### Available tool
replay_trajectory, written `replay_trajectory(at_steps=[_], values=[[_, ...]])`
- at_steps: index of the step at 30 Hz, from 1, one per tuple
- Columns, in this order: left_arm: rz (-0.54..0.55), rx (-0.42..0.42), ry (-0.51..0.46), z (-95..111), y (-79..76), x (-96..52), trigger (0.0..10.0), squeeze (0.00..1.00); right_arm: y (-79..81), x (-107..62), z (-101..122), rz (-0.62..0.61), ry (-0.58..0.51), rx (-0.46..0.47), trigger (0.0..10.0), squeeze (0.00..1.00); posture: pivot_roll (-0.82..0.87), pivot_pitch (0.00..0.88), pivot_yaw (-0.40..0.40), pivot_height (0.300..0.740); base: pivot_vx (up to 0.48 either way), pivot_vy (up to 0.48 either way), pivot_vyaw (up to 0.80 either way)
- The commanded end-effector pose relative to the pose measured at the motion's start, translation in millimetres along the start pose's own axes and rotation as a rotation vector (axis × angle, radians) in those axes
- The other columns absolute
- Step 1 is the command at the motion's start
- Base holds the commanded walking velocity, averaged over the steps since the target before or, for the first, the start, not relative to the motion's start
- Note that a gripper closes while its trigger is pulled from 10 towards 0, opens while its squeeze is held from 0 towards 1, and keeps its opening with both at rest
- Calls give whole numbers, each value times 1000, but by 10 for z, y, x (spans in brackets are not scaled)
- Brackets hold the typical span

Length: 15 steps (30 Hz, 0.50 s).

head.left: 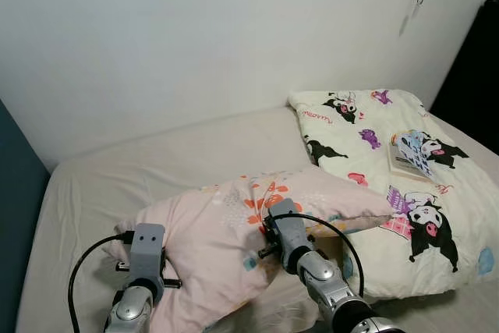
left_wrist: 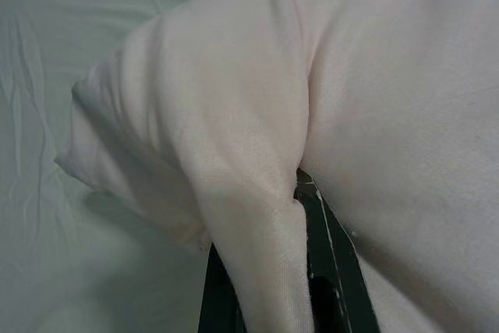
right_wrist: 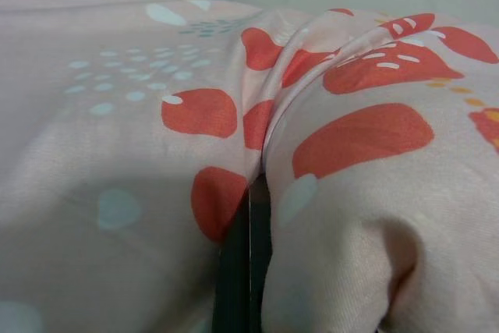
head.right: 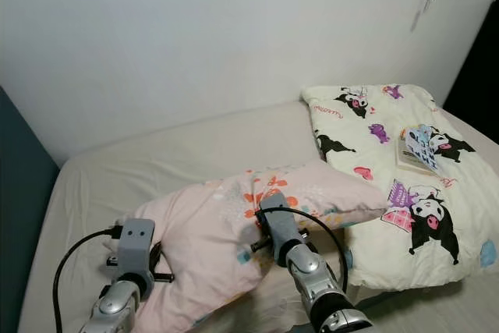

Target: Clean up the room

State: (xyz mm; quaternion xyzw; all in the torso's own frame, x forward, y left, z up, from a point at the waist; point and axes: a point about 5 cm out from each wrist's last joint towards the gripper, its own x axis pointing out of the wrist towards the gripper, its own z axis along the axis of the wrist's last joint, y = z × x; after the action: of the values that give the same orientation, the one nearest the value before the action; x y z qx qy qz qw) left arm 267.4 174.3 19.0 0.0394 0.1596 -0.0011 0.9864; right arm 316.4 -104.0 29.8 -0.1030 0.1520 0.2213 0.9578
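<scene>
Soft pink floral pillow [head.left: 226,232] bunches around both: left gripper [left_wrist: 292,271] and right gripper [right_wrist: 248,263] each clenched on fabric fold.

Both silver arms reach forward and down, the left end effector [left_wrist: 265,271] with its black fingers [left_wrist: 335,271] pinched on a fold of the pink pillow [head.left: 210,232], the right end effector [right_wrist: 248,271] clamped into the pillow's middle.
</scene>
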Motion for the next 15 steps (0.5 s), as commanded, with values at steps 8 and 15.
replay_trajectory(at_steps=[8, 15], values=[[-4, 16, -61, 116, 7, 27, 10000, 0, 77, 56, 182, 48, -84, -38, 10000, 0, 43, 55, -21, 740, 0, 0, 800], [-1, 15, -63, 121, 10, 26, 10000, 0, 58, 55, 191, 37, -94, 3, 10000, 0, 43, 54, -22, 740, 0, 0, 571]])
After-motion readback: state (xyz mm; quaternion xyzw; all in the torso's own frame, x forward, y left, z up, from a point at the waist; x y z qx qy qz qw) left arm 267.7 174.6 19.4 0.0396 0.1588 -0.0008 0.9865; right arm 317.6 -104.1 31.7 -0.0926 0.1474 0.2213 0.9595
